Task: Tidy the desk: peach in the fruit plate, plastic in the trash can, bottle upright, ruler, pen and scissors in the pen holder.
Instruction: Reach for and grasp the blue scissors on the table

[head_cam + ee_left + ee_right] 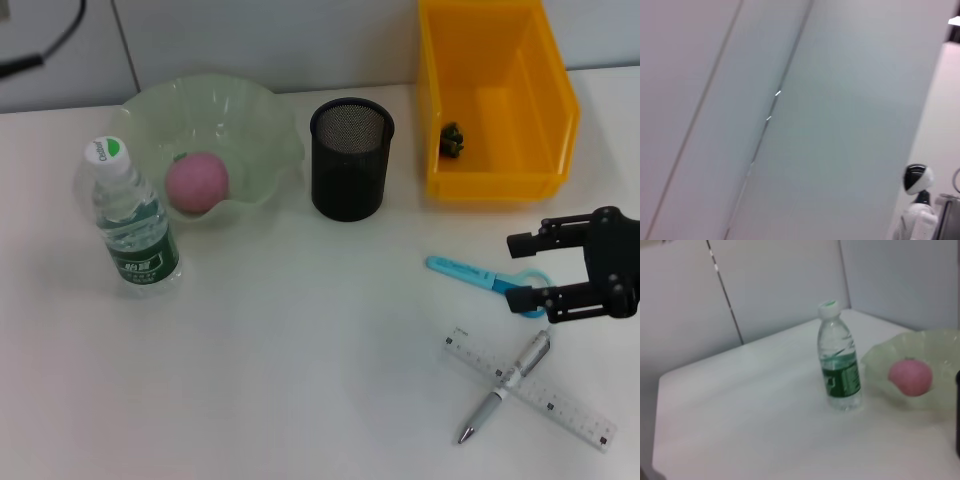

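The peach (pixel 197 182) is seen lying inside the plate (pixel 262 118) at ten o'clock on the desk (pixel 300 340), and the bottle (pixel 130 220) is stood upright just beside the plate. The holder (pixel 350 160) at twelve o'clock is seen holding nothing. A small dark scrap (pixel 452 139) is held in the yellow bin (pixel 495 100) at one o'clock. At three o'clock the right gripper (pixel 524 270) is held wide open over the scissors (pixel 480 275), with nothing gripped. At five o'clock the pen (pixel 505 385) is laid across the ruler (pixel 530 388). The left gripper is not shown
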